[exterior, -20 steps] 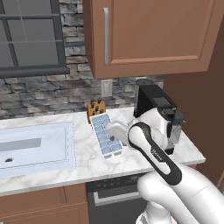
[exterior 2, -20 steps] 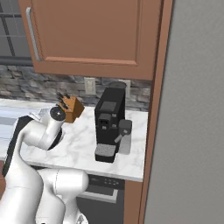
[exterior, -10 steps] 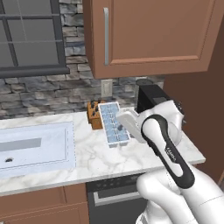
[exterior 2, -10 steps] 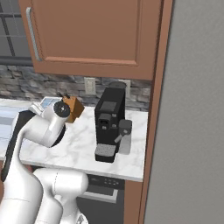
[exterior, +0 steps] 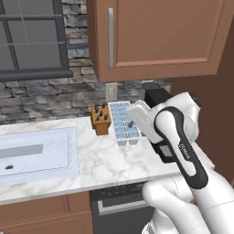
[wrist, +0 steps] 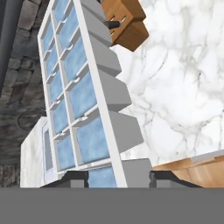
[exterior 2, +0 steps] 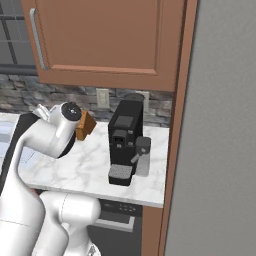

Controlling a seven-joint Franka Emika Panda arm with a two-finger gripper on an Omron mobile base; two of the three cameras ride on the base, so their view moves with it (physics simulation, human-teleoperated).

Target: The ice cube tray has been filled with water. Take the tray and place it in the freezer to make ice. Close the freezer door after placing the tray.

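The ice cube tray (exterior: 123, 123) is up off the marble counter (exterior: 105, 160), clamped at its near end by the gripper (wrist: 118, 177). In the hand view the two dark fingertips (wrist: 72, 178) press against that end from either side, and the tray (wrist: 78, 100) runs away from them toward twelve o'clock, its light-blue cells on one face and its grey cell bottoms on the other. In the left base view the tray stands near the picture's centre, tilted, with its blue cells facing the camera, just at three o'clock of the orange-brown knife block (exterior: 101, 120); whether the two touch cannot be told.

The arm's white wrist covers the tray's right edge in the left base view, so the grip itself is partly hidden there. In the right base view the arm's elbow hides the tray, and the knife block (exterior 2: 85, 125) peeks out behind it. The black coffee machine (exterior 2: 125, 142) is largely hidden by the arm in the left base view. The grey freezer door (exterior 2: 220, 130) is cut off by the right edge of the right base view at three o'clock.

Compared with a second ago, the tray has risen from beside the knife block's foot and swung toward three o'clock, and the arm's elbow has lifted with it. The counter, block and coffee machine have not shifted.
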